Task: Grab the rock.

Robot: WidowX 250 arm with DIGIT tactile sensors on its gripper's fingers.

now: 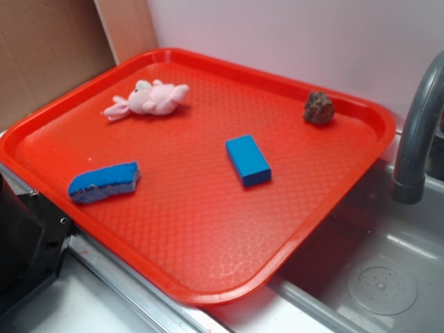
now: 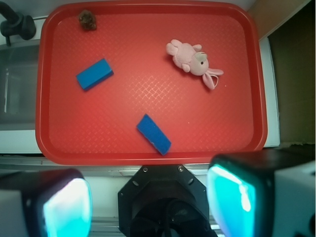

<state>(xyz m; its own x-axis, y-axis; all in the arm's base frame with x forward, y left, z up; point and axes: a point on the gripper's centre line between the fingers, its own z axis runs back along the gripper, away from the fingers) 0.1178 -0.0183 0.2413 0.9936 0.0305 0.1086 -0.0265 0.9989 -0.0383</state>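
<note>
Jaws (image 2: 148, 202) spread, empty, far from rock (image 2: 88, 19) at tray (image 2: 148, 155) 11 o'clock corner; rim may block grasp, rock could roll.

rough rock (image 1: 319, 108), textured plastic tray (image 1: 208, 229)

Occlusions and cut-offs
Gripper (image 2: 148, 202) fingertips cut by wrist view's bottom edge; faucet (image 1: 423, 132) top cropped; rock (image 2: 88, 20) texture too small to tell.

One red tray (image 1: 361, 149) holds four items: one rock (image 1: 319, 108), one blue block (image 1: 248, 160), one apparent blue sponge (image 1: 104, 182), one pink plush rabbit (image 1: 149, 99)
</note>
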